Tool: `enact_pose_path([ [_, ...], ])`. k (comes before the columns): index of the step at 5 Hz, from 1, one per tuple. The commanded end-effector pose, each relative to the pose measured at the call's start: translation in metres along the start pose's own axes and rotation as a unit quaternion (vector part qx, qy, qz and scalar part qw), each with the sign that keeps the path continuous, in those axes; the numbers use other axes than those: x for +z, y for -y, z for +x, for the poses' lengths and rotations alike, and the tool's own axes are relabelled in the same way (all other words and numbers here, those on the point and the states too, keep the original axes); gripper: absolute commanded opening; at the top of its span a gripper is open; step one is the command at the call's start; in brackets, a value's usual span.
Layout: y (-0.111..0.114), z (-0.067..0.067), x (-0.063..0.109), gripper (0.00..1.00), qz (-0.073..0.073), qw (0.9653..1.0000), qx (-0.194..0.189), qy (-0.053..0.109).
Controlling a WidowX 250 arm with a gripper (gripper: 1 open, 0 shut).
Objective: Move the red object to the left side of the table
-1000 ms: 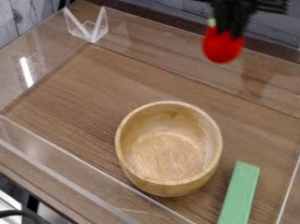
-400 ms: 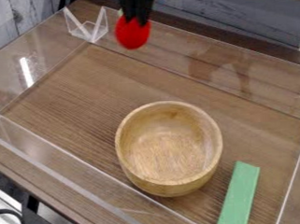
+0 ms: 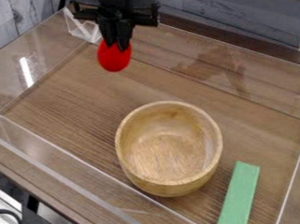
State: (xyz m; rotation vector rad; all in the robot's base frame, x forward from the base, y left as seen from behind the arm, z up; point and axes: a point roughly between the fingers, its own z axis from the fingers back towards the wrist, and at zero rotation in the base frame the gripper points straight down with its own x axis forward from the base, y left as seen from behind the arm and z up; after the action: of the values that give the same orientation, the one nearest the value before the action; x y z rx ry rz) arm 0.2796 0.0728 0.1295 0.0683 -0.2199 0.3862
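Since the earlier frames, you've carried the strawberry [image 3: 114,57] leftward; your gripper [image 3: 116,42] grips its top, probably so it clears the table [image 3: 71,90], up and to the left of the wooden bowl [image 3: 169,148] in view.

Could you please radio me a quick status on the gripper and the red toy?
Gripper shut on red toy, over table's far left part. Bowl and green bar well aside.

No readable text, labels, brands, numbers or signs anywhere in view.
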Motion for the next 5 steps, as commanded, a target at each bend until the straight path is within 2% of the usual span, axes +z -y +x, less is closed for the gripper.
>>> enact_pose_path([
  [1, 0.003, 0.003, 0.005, 0.0, -0.005, 0.9997, -0.006, 0.024],
  [3, -0.005, 0.009, -0.025, 0.0, 0.011, 0.998, 0.058, 0.025],
  [4, -0.014, 0.013, -0.039, 0.0, 0.019, 0.9953, 0.09, 0.028],
  [5, -0.016, 0.021, -0.042, 0.0, 0.022, 0.9941, 0.102, 0.03],
])
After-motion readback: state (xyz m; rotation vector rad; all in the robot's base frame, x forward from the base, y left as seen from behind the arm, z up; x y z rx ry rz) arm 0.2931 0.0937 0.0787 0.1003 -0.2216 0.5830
